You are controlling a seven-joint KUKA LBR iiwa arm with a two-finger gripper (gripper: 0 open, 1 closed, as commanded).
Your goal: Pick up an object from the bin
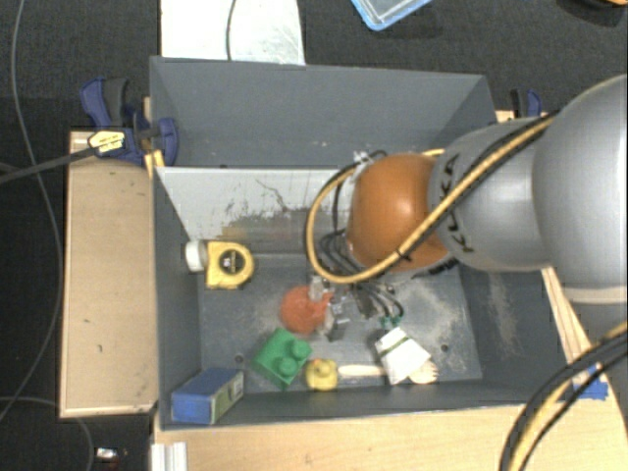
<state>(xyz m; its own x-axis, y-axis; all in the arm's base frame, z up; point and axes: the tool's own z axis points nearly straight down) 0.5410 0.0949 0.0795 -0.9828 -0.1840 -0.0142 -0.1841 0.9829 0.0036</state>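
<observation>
My gripper (332, 312) is low in the middle of the bin, under the arm's orange cover. Right at its left side lies a rounded orange-red thing (299, 309), touching or very close to it. A green toy brick (282, 356) lies just below that, towards the front wall. Beside the brick is a small yellow thing (321, 373) with a pale stick (361, 369) running to the right of it. A white blocky thing (402, 356) lies to the lower right of the gripper.
A yellow tape measure (229, 264) and a small white cylinder (195, 255) lie at the left by the back wall. A blue box (206, 396) sits in the front left corner. The arm covers the back part of the bin's right half.
</observation>
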